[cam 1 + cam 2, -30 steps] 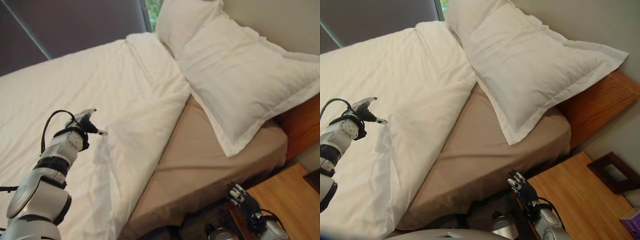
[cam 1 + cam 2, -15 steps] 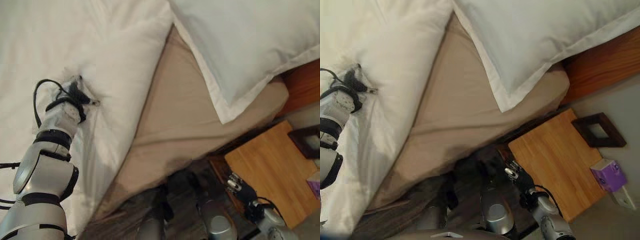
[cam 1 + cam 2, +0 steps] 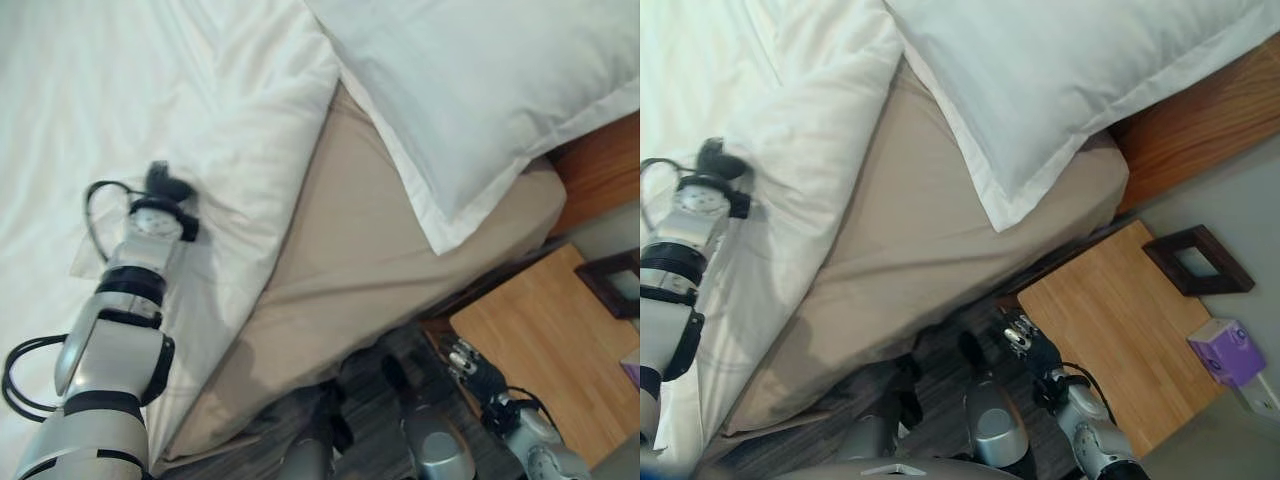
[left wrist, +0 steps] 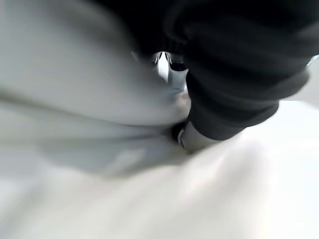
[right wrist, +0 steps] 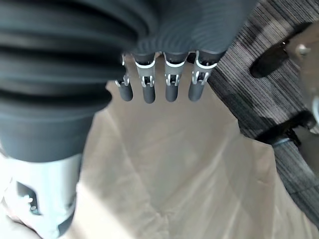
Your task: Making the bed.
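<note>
A white duvet (image 3: 250, 130) covers the left part of the bed, and its edge runs diagonally beside a bare beige sheet (image 3: 340, 270). A large white pillow (image 3: 480, 90) lies at the head, overlapping the sheet. My left hand (image 3: 163, 186) rests low on the duvet a little in from that edge. In the left wrist view a fold of white cloth (image 4: 99, 99) is bunched between the thumb (image 4: 183, 136) and the mostly covered fingers. My right hand (image 3: 468, 362) hangs open beside the bed, its straight fingers (image 5: 171, 84) above the hanging sheet (image 5: 174, 174).
A wooden nightstand (image 3: 540, 340) stands right of the bed and carries a dark picture frame (image 3: 1195, 262) and a purple box (image 3: 1230, 352). The wooden headboard (image 3: 1200, 120) shows behind the pillow. Dark carpet (image 5: 269, 89) lies below the bed's side.
The camera has tilted down toward the bedside. My left hand has come down onto the duvet and has partly closed on a fold of it. The right hand stays by the nightstand.
</note>
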Available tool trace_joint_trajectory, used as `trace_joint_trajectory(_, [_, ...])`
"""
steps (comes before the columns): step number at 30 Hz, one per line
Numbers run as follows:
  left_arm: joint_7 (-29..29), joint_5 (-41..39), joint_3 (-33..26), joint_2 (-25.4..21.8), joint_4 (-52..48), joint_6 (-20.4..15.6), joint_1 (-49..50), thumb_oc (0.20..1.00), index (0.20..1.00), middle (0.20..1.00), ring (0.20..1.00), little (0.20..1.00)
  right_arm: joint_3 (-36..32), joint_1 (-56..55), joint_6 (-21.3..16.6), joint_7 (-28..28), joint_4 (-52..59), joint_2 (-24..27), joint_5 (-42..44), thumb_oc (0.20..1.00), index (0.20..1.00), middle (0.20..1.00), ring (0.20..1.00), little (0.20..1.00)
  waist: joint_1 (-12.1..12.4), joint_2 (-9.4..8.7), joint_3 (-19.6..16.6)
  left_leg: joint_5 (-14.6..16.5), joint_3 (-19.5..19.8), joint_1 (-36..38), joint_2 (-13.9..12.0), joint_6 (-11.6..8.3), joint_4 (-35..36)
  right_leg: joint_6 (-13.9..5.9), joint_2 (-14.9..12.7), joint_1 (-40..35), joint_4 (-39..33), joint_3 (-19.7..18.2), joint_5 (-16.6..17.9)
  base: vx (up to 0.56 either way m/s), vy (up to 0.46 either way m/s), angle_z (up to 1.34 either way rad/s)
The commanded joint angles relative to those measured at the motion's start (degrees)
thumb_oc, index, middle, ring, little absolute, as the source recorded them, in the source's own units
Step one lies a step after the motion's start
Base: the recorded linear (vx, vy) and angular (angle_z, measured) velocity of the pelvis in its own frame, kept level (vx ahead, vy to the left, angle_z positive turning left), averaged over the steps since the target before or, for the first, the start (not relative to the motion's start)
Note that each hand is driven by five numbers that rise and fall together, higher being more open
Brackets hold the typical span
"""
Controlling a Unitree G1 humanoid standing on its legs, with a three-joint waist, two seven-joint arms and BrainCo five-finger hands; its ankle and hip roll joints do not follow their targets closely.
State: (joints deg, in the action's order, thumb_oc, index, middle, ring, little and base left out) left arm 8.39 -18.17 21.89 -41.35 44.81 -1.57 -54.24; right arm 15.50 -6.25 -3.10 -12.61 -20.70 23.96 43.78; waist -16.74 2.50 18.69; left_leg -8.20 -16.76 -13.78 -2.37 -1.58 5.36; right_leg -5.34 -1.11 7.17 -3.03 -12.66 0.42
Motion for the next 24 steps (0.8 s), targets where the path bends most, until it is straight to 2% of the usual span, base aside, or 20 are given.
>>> trace_joint_trajectory(1, [-1.9, -8.6, 4.0, 6.7, -11.7, -10.4, -5.3, 0.200, 0.200, 0.200, 0.200, 0.200, -0.7, -1.8, -0.8, 0.1, 1.8, 1.8, -1.3, 1.000, 1.000, 1.000, 1.000, 1.000, -0.8, 3.19, -6.5, 6.1, 0.0, 10.5, -0.5, -3.28, -0.4, -2.82, -1.1, 2.6, -2.0, 4.2, 4.9, 0.08, 0.046, 0.21])
trace_joint_trajectory(3, [-2.3, -8.5, 5.2, 8.0, -14.8, -10.5, -5.3, 0.200, 0.200, 0.200, 0.200, 0.200, -0.6, -1.9, -0.7, -0.1, 1.5, 1.8, -1.7, 1.000, 1.000, 1.000, 1.000, 1.000, -0.9, 3.47, -6.9, 6.3, 0.0, 11.1, -0.4, -3.17, -0.4, -2.87, -1.2, 2.0, -2.0, 4.2, 4.8, 0.04, 0.016, 0.06])
trace_joint_trajectory(4, [-3.6, -9.0, 7.5, 11.6, -20.2, -10.9, -4.3, 0.200, 0.200, 0.200, 0.200, 0.200, -0.5, -2.0, -0.4, -0.2, 1.2, 1.6, -2.5, 1.000, 1.000, 1.000, 1.000, 1.000, -1.3, 3.90, -7.8, 6.7, 0.1, 12.1, -0.2, -2.98, -0.4, -2.92, -1.4, 1.0, -2.0, 4.4, 4.6, 0.04, 0.007, -0.05])
trace_joint_trajectory(5, [-4.4, -9.0, 8.4, 13.0, -21.8, -11.0, -3.6, 0.200, 0.200, 0.200, 0.200, 0.200, -0.5, -2.0, -0.3, -0.1, 1.1, 1.4, -2.8, 1.000, 1.000, 1.000, 1.000, 1.000, -1.3, 3.99, -8.2, 6.8, 0.0, 12.4, -0.2, -2.89, -0.4, -2.91, -1.4, 0.7, -2.0, 4.4, 4.5, 0.06, 0.021, -0.05])
trace_joint_trajectory(7, [-7.2, -8.5, 11.4, 16.5, -25.9, -10.1, -0.9, 0.200, 0.200, 0.200, 0.200, 0.200, -0.6, -2.1, -0.2, 0.1, 0.8, 1.1, -3.0, 1.000, 1.000, 1.000, 1.000, 1.000, -1.8, 4.28, -8.7, 7.1, -0.1, 13.1, 0.0, -2.74, -0.4, -2.83, -1.3, 0.0, -2.0, 4.3, 4.4, 0.02, 0.011, -0.06])
trace_joint_trajectory(9, [-9.0, -8.6, 12.8, 17.6, -27.7, -9.5, 1.0, 0.200, 0.200, 0.200, 0.200, 0.200, -0.8, -2.2, -0.1, 0.1, 1.0, 1.0, -3.0, 1.000, 1.000, 1.000, 1.000, 1.000, -2.0, 4.41, -8.9, 7.2, -0.2, 13.3, 0.1, -2.66, -0.4, -2.82, -1.3, -0.2, -2.0, 4.2, 4.4, 0.00, 0.003, -0.08])
trace_joint_trajectory(10, [-12.3, -10.0, 15.3, 19.7, -30.0, -8.3, 4.9, 0.200, 0.200, 0.200, 0.200, 0.200, -1.1, -2.7, -0.1, 0.2, 1.0, 0.9, -3.3, 1.000, 1.000, 1.000, 1.000, 1.000, -2.3, 4.63, -9.3, 7.3, -0.5, 13.6, 0.1, -2.51, -0.4, -2.76, -1.3, -0.4, -2.0, 4.0, 4.3, 0.00, 0.001, -0.10])
trace_joint_trajectory(11, [-12.3, -10.0, 15.3, 19.7, -30.1, -8.3, 5.0, 0.200, 0.200, 0.200, 0.200, 0.200, -1.1, -2.7, -0.1, 0.2, 1.0, 0.8, -3.3, 1.000, 1.000, 1.000, 1.000, 1.000, -2.3, 4.63, -9.3, 7.3, -0.5, 13.7, 0.1, -2.51, -0.4, -2.76, -1.3, -0.4, -2.0, 4.0, 4.3, 0.01, 0.003, -0.11])
trace_joint_trajectory(12, [-14.4, -11.5, 17.3, 22.1, -30.8, -7.0, 9.6, 0.200, 0.200, 0.200, 0.200, 0.200, -1.0, -3.2, 0.0, 0.4, 1.0, 0.6, -3.5, 1.000, 1.000, 1.000, 1.000, 1.000, -2.6, 4.87, -9.5, 7.4, -0.8, 14.0, 0.1, -2.38, -0.4, -2.73, -1.2, -0.6, -2.0, 3.8, 4.3, 0.00, 0.000, -0.09])
trace_joint_trajectory(14, [-16.5, -11.9, 19.1, 23.8, -30.0, -5.8, 14.2, 0.200, 0.200, 0.200, 0.200, 0.200, -1.1, -3.2, -0.1, 0.8, 0.5, 0.4, -3.3, 1.000, 1.000, 1.000, 1.000, 1.000, -3.1, 5.14, -9.4, 7.5, -1.2, 14.3, 0.1, -2.25, -0.4, -2.59, -1.2, -0.8, -2.0, 3.5, 4.2, 0.00, 0.008, -0.11])
trace_joint_trajectory(19, [-17.9, -13.9, 20.5, 26.6, -25.9, -4.3, 20.9, 0.200, 0.200, 0.200, 0.200, 0.200, -0.5, -3.1, 0.1, 1.3, 0.3, 0.6, -2.7, 1.000, 1.000, 1.000, 1.000, 1.000, -4.0, 5.71, -9.3, 7.5, -1.7, 14.6, 0.2, -2.16, -0.4, -2.38, -1.2, -1.0, -2.0, 3.0, 4.1, 0.00, 0.005, -0.06])
trace_joint_trajectory(20, [-18.6, -14.3, 21.6, 27.1, -25.8, -3.5, 22.7, 0.940, 0.940, 0.940, 0.940, 0.940, -0.2, -2.9, 0.2, 1.4, -0.1, 1.1, -2.8, 1.000, 1.000, 1.000, 1.000, 1.000, -4.2, 6.08, -9.3, 7.5, -1.7, 14.6, 0.2, -2.17, -0.4, -2.27, -1.2, -1.1, -2.0, 2.9, 4.2, 0.00, 0.000, 0.00])
trace_joint_trajectory(21, [-18.6, -14.3, 21.6, 27.1, -25.8, -3.5, 22.7, 1.000, 1.000, 1.000, 1.000, 1.000, -0.2, -2.9, 0.2, 1.4, -0.1, 1.1, -2.8, 1.000, 1.000, 1.000, 1.000, 1.000, -4.2, 6.08, -9.3, 7.5, -1.7, 14.6, 0.2, -2.17, -0.4, -2.27, -1.2, -1.0, -2.0, 2.9, 4.2, 0.00, 0.000, 0.00])
trace_joint_trajectory(24, [-20.0, -15.6, 22.9, 25.8, -28.7, -2.9, 22.8, 1.000, 1.000, 1.000, 1.000, 1.000, 0.2, -2.7, 0.3, 1.5, -0.2, 2.0, -3.1, 1.000, 1.000, 1.000, 1.000, 1.000, -4.2, 6.63, -9.4, 7.3, -1.6, 14.9, 0.2, -2.28, -0.4, -2.20, -1.3, -1.5, -2.0, 3.2, 4.0, 0.00, 0.000, 0.00])
